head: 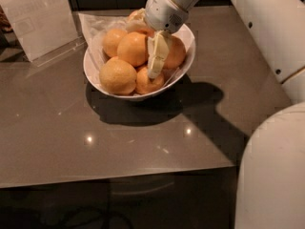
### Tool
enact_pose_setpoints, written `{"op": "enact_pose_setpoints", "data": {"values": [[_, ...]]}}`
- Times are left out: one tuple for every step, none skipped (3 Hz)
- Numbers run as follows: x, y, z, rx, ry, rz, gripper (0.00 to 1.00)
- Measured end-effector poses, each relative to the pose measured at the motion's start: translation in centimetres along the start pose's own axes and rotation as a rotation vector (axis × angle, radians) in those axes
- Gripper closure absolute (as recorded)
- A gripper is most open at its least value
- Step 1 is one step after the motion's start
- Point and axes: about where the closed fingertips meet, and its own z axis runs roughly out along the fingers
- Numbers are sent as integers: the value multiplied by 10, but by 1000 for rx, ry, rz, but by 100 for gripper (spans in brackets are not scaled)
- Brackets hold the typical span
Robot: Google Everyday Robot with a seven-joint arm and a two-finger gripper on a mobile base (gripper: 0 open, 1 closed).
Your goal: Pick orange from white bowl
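The white bowl [188, 63] stands on the grey table, lined with crinkled clear plastic and piled with several oranges. My gripper [156, 63] reaches down from above into the right half of the bowl. It sits between a deep-orange orange [134, 48] on its left and another orange [176, 52] on its right, touching or nearly touching both. A paler yellowish orange [117, 75] lies at the bowl's front left, and a smaller orange [147, 83] lies just below the gripper tip.
A clear plastic sign holder [40, 18] stands at the back left of the grey table [71, 128]. The table's front edge runs across the lower part of the view. My white arm and body [271, 166] fill the right side.
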Motion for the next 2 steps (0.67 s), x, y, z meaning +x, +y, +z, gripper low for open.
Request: {"op": "enact_pose_setpoints", "data": {"values": [[-4,-14,14,-18,-33,-23,0],[-5,-19,16,-7,-39,-24,14]]}}
